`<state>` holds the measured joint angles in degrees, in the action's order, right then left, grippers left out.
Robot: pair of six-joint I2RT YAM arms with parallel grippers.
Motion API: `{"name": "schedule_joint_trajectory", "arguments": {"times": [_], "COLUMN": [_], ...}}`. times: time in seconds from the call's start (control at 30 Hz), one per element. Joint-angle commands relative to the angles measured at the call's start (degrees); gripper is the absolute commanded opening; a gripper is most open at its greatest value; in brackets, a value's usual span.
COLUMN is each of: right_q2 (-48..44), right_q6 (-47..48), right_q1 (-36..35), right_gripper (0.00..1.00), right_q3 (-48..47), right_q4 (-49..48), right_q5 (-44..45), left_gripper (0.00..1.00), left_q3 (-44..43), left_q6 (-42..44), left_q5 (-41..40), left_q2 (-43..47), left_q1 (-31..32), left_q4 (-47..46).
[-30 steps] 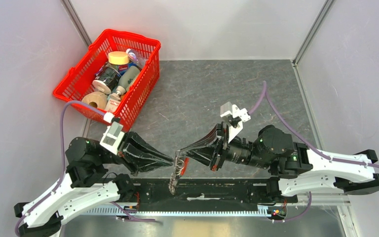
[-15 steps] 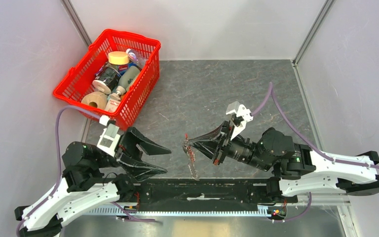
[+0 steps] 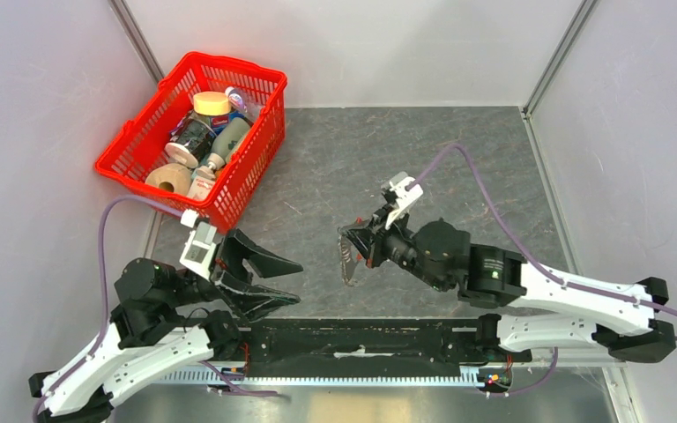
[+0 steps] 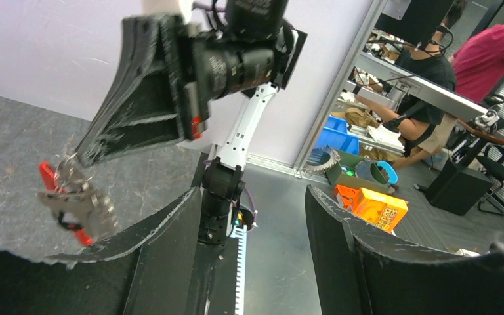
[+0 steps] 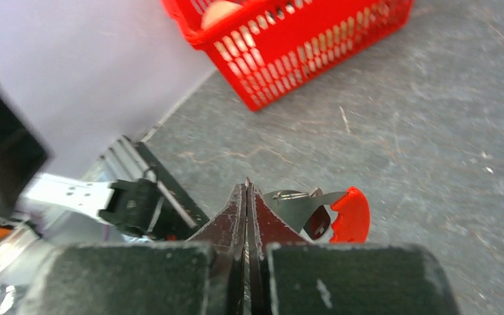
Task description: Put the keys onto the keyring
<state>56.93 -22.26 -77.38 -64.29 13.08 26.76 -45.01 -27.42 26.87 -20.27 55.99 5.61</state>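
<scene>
The keyring (image 3: 346, 264) hangs in the air from my right hand (image 3: 351, 238), with its red tag (image 5: 350, 214) up by the fingertips. It is over the middle of the counter (image 3: 458, 150) and does not touch it. My right hand is squeezed tight on the top of it, pinching it between the two fingertips. I think I carry it away from my other hand, to set it down on the counter. In my right wrist view I see silver bits with a dark head just beside the red tag. I think those are the keys (image 5: 302, 202), but the picture is blurry, so I cannot tell if they are on the loop or just pinched along with it. My left hand (image 3: 293, 282) is spread wide with nothing in it. It is off to the left of the keyring and points at it, with bare counter between them. I think it has already let go and stays back out of the way. The red basket (image 3: 249, 167) full of other stuff sits far back in the left corner, out of the way.
</scene>
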Motion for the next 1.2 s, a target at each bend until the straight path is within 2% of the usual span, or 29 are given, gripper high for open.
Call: {"name": "schedule_joint_trajectory", "arguments": {"times": [0.0, 0.27, 0.8, 1.17], "right_q2": [2.2, 4.4, 5.0, 7.3], "right_q6": [-4.5, -10.3, -18.7, -22.3], "right_q1": [5.3, 12.9, 16.4, 20.6], "right_gripper": [0.0, 0.0, 0.0, 0.0], "right_q3": [2.8, 10.5, 20.5, 22.5], "right_q4": [-0.9, -4.2, -5.2, -4.3], "right_q5": [-2.8, -5.7, -7.8, -7.1], "left_gripper": [0.66, 0.66, 0.66, 0.66], "left_q3": [0.4, 1.5, 1.5, 1.4], "left_q6": [0.8, 0.2, -1.1, -1.4], "left_q5": [-2.1, -2.8, -3.2, -3.5], "left_q2": [1.6, 3.0, 2.7, 1.8], "left_q1": [0.0, 0.0, 0.0, -0.1], "left_q4": [0.8, 1.2, 0.7, 0.3]}}
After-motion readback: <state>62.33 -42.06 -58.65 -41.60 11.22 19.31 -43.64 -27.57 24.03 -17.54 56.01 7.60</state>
